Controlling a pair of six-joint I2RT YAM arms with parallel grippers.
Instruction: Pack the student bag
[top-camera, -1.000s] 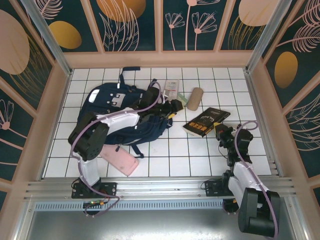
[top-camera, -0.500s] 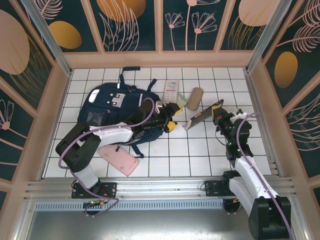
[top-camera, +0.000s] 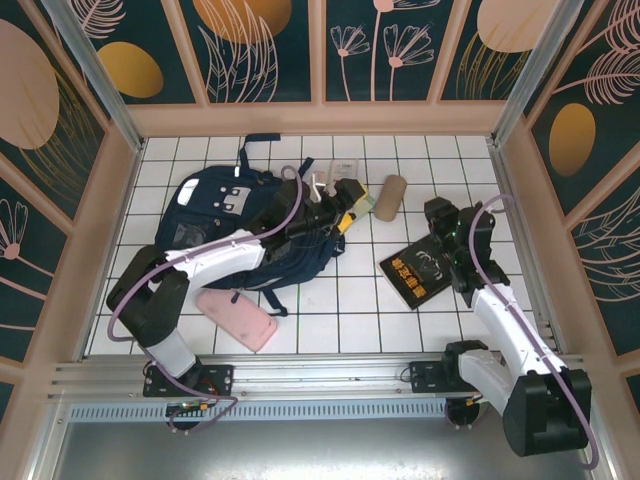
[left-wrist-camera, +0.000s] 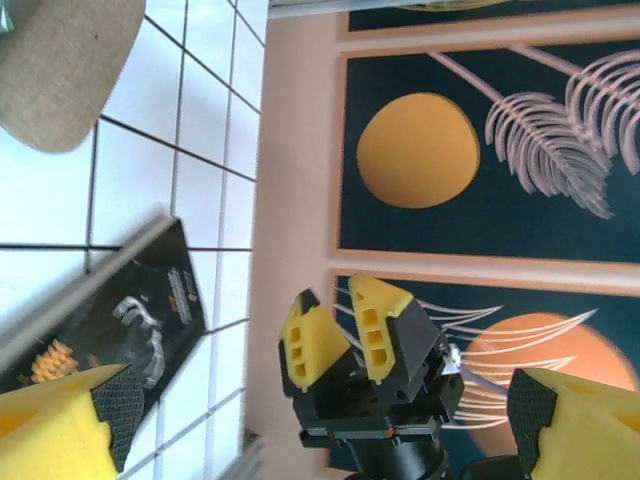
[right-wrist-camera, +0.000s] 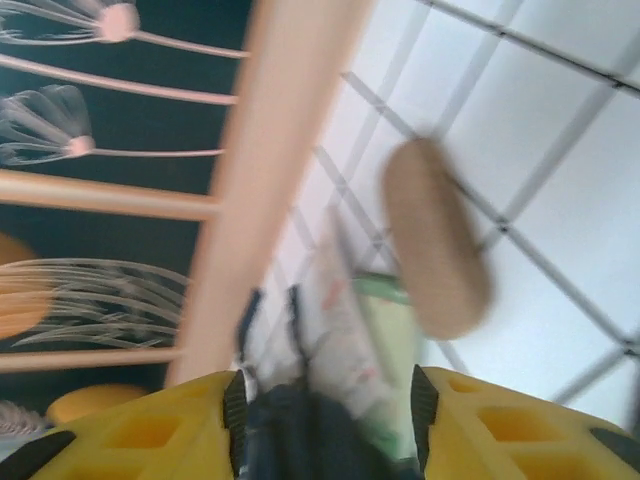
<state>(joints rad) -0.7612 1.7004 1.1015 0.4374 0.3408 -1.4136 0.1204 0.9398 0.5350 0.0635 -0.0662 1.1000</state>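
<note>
Left gripper (top-camera: 348, 203) hangs with its jaws spread wide and nothing between them, just past the right edge of the student bag (top-camera: 215, 212). In the left wrist view its yellow fingers (left-wrist-camera: 60, 430) sit at opposite lower corners with nothing held between.

That navy bag lies on the left half of the tiled table (top-camera: 335, 305), toward the far side, with its white-grey patches facing up and the left arm stretched over its right part. A pink pouch (top-camera: 240, 318) lies just beside the bag's near edge. At the bag's far right corner, close to the left gripper, is a white packet (top-camera: 343, 170), partly hidden behind the fingers. Right of it lies a tan pouch (top-camera: 390, 197), roughly between the two grippers; in the right wrist view it is blurred, with a pale green edge beside it that I cannot identify.

Right gripper (left-wrist-camera: 347, 338) is on the right side of the table, its yellow tips parted by a small gap and gripping nothing. A black book (top-camera: 418, 275) lies flat on the tiles just to its near side, cover up, apart from both grippers.
</note>
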